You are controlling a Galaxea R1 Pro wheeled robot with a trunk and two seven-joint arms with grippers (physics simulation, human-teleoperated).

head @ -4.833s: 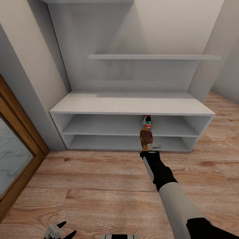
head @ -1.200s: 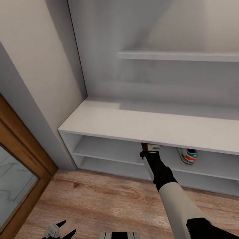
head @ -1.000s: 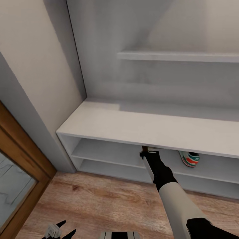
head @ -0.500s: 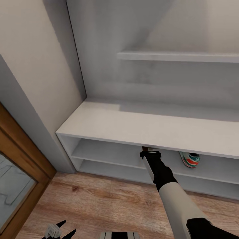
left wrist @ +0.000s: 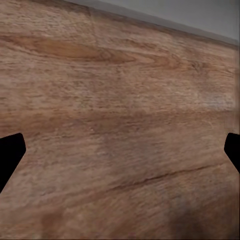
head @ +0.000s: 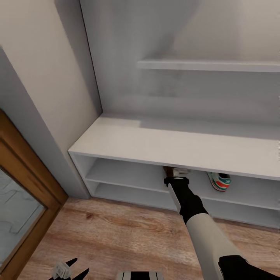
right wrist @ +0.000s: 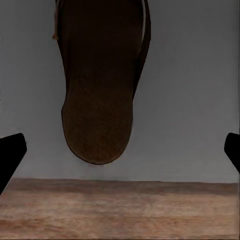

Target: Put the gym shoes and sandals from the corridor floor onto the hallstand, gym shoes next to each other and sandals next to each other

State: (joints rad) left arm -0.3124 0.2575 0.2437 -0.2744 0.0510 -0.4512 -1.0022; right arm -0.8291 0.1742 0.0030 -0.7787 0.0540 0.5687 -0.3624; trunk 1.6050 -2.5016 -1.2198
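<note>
Now withdrawn slightly from the hallstand (head: 128, 142), with the right hand (right wrist: 120, 150) spread wide and free of the sandal (right wrist: 100, 85), which lies on the upper shelf at frame centre. 1 gym shoe (head: 219, 181) resting well apart, lower right. Left hand (left wrist: 120, 150) likewise spread over the corridor floor (left wrist: 120, 125). Likely 2 shoes left to fetch.

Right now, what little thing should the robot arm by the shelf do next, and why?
Probably pull the right gripper straight back out. In the right wrist view its fingers stand wide apart and the sandal lies free on the hallstand shelf, left of the gym shoe.
</note>
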